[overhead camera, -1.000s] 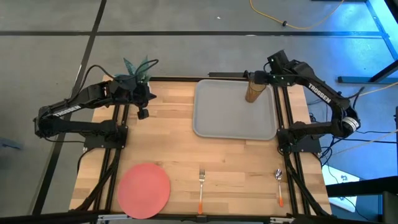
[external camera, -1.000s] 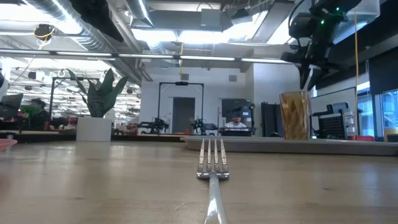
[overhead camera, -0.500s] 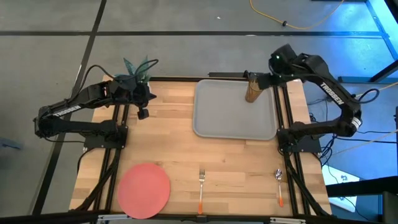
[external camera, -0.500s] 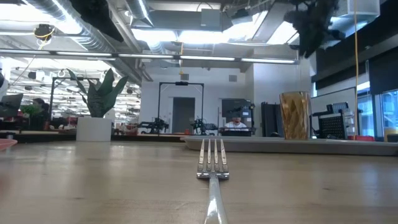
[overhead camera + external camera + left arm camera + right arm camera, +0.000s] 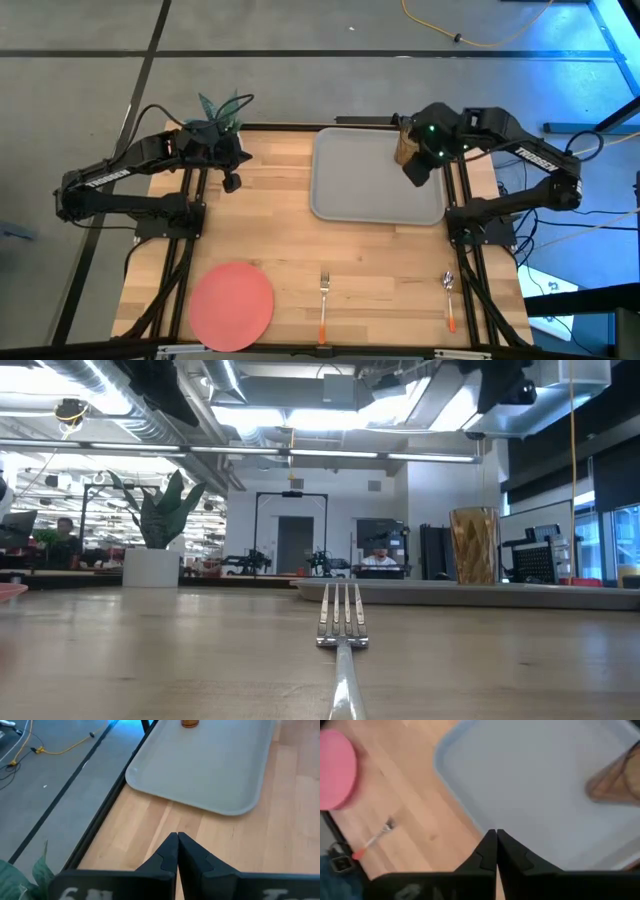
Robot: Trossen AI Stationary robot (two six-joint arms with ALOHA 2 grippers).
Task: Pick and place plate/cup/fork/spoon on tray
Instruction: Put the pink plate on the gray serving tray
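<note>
Our right gripper (image 5: 414, 170), fingers pressed together and empty, hangs over the one tray (image 5: 370, 190), upper right. Near edge: one plate (image 5: 232, 305), one fork (image 5: 324, 300), one spoon (image 5: 449, 296). Far: one cup (image 5: 404, 146) on the tray; left gripper (image 5: 230, 181) closed.

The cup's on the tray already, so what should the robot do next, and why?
Probably swing the right claw, empty and shut above the tray, toward the spoon on its side: cup stands placed, while plate, fork and spoon lie on the table.
</note>
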